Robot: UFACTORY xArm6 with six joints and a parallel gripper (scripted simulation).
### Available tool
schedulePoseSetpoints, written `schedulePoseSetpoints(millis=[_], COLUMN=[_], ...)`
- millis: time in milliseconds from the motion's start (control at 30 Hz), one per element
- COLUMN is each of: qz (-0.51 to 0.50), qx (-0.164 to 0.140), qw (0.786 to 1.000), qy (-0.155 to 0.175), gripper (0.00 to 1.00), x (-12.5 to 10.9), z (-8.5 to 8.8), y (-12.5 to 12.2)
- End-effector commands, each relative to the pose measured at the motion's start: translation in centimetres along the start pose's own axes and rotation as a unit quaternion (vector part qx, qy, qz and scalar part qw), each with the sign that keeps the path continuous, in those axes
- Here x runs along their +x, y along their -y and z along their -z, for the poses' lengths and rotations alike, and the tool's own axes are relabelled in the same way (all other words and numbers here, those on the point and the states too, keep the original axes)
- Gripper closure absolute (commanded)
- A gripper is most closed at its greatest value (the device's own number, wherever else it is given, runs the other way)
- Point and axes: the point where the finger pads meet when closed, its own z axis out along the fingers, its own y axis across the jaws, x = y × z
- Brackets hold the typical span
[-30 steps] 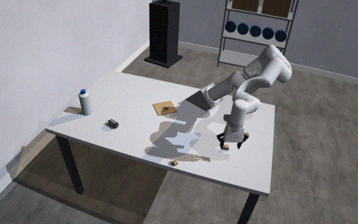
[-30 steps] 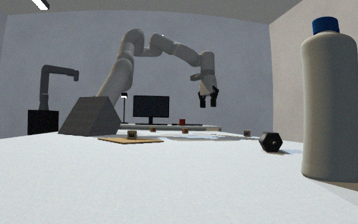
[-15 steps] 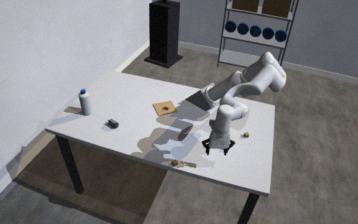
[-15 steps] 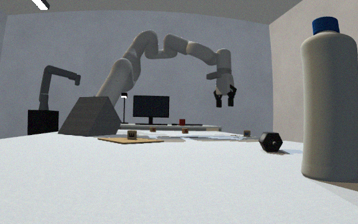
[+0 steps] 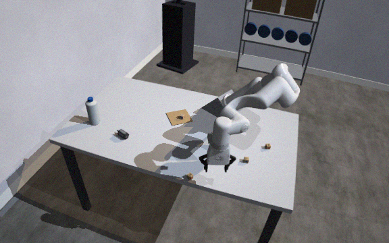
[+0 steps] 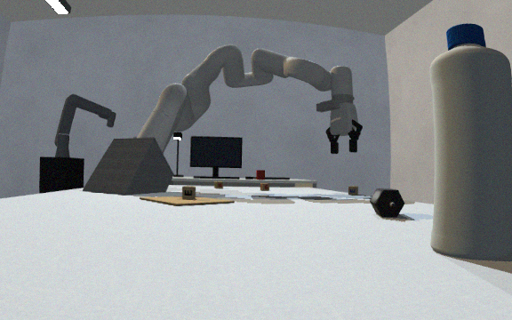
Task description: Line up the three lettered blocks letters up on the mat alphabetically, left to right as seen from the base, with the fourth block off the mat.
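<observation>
A tan mat (image 5: 173, 119) (image 6: 212, 201) lies on the white table (image 5: 140, 98) (image 6: 194, 258), with one small wooden block (image 5: 180, 117) (image 6: 188, 192) on it. Three more blocks lie off the mat: one (image 5: 267, 146) (image 6: 219, 185) at the right, one (image 5: 246, 159) (image 6: 264, 187) beside it, and one (image 5: 190, 175) (image 6: 353, 190) close to the table's front edge. Their letters are too small to read. My gripper (image 5: 216, 167) (image 6: 344, 147) is open and empty. It hangs well above the table, between the front-edge block and the middle block.
A white bottle with a blue cap (image 5: 92, 111) (image 6: 474, 142) stands at the table's left end. A small black hexagonal object (image 5: 123, 133) (image 6: 387, 203) lies near it. A grey wedge (image 5: 213, 106) (image 6: 127, 166) sits at the arm's base.
</observation>
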Motion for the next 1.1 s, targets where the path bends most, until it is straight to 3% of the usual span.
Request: schedulePoseSetpoints(millis=[0,267,1067], qz=[0.001,0.001,0.001], qx=[-0.004,-0.005,-0.005], qw=[1.0,1.0,1.0], qy=[-0.001,0.0,0.0], gripper=[0.0,0.0,0.0], x=[-0.6,-0.2,-0.2], z=[-0.2,-0.5,-0.5], y=[4.4,8.1,8.2])
